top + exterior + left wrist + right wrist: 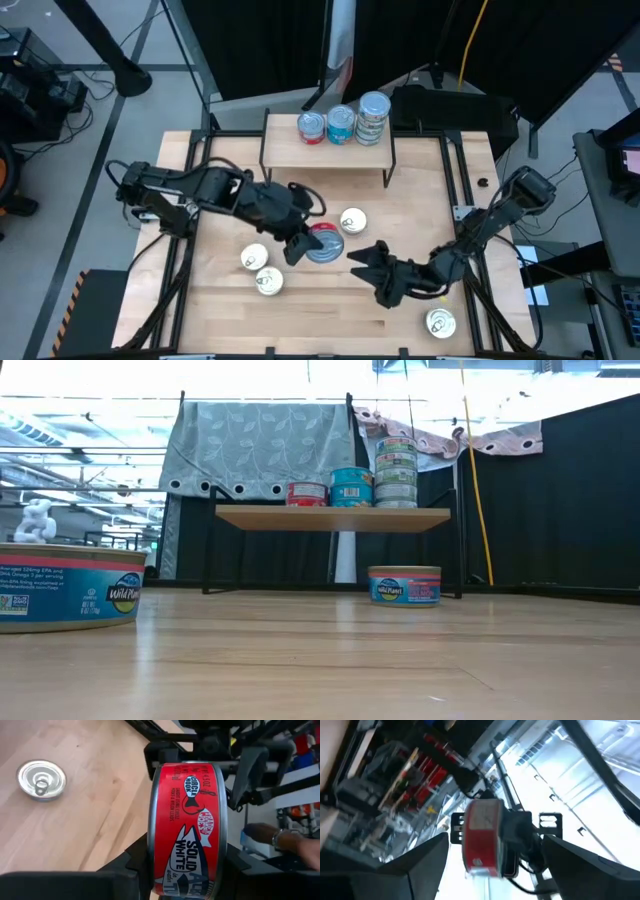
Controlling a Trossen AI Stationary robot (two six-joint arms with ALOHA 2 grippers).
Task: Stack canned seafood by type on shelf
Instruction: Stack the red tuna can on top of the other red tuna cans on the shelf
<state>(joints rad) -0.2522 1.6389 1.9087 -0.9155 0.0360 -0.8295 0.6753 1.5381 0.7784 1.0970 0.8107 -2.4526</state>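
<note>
Five loose tins (352, 220) (one red tin (187, 827) clamped in left end effector (305, 240)); right end effector (368, 262) gapes empty.

We see a red tin (187, 827) with white and black lettering and a silver rim. The counter (420, 215) is light wood. On the shelf (332, 517), also light wood with black legs, stand red (306, 493), turquoise (351, 487) and green-grey (396, 473) tins.

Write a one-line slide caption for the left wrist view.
Left gripper clamps a red-sided tuna tin on edge above the wooden table; a silver pull-tab tin lies nearby.
</note>
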